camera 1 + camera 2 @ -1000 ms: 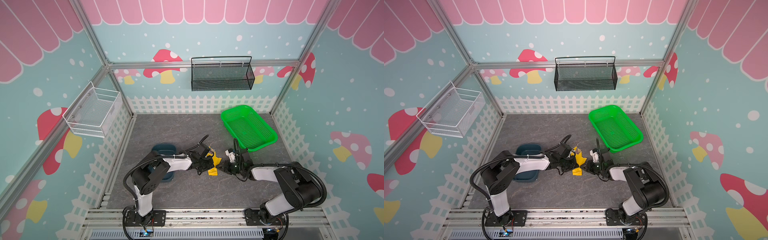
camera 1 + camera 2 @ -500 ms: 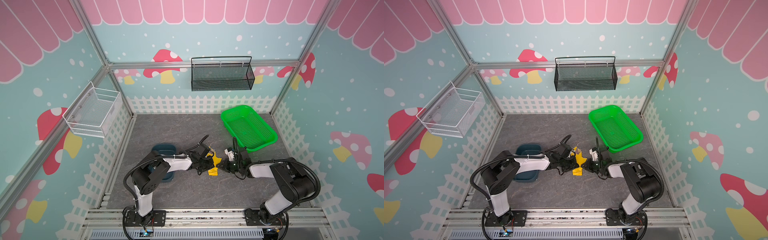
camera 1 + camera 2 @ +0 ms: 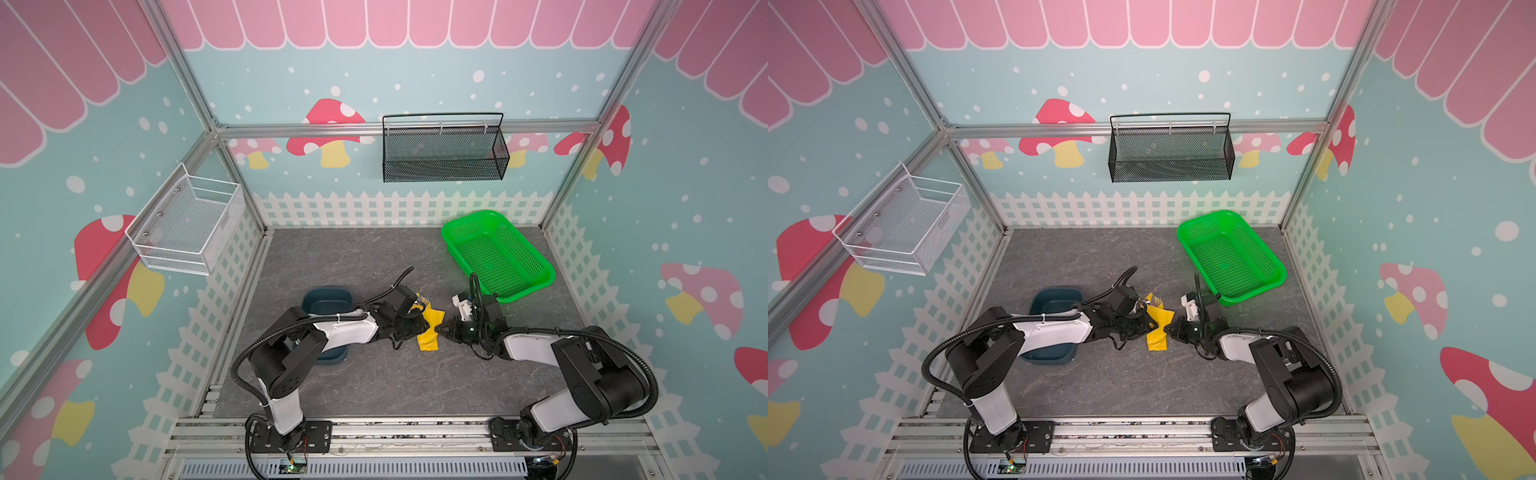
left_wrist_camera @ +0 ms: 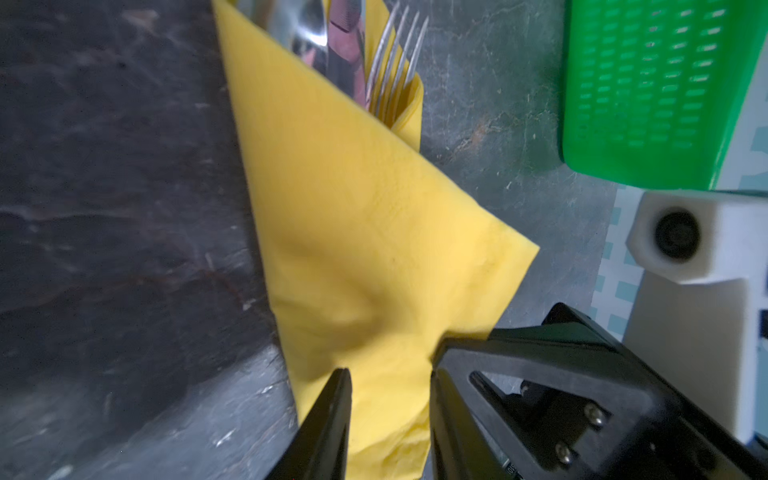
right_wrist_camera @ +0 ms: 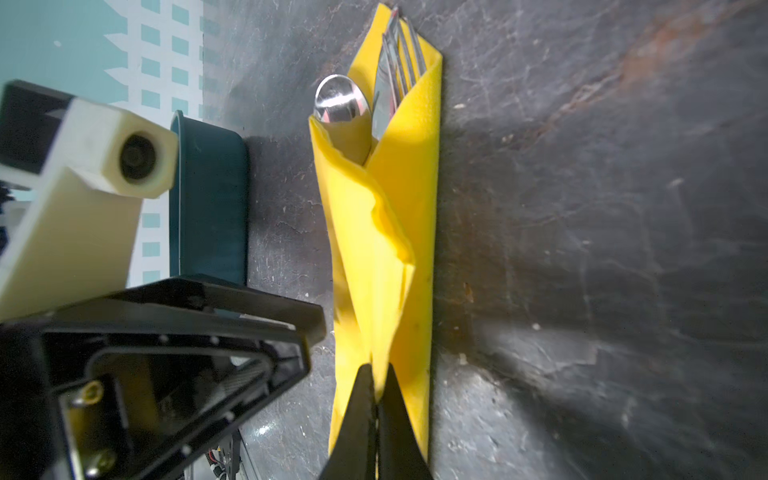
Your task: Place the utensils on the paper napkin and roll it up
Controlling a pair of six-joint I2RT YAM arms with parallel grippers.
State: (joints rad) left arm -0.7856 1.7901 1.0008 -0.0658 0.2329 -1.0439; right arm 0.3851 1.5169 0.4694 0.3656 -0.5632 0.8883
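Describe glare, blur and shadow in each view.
Both top views: even light, sharp, only soft shadows on the table. Left wrist view: the spoon is out of focus, a dark shadow crosses the table. Right wrist view: the spoon's bowl glares, the table beside the napkin is smeared.

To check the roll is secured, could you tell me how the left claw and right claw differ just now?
The left claw has its jaws apart, straddling the paper napkin without pinching it; the right claw is shut on a raised fold of it. In both top views the left claw reaches in from the bundle's left, the right claw from its right. Both sit near the middle of the bundle's length.
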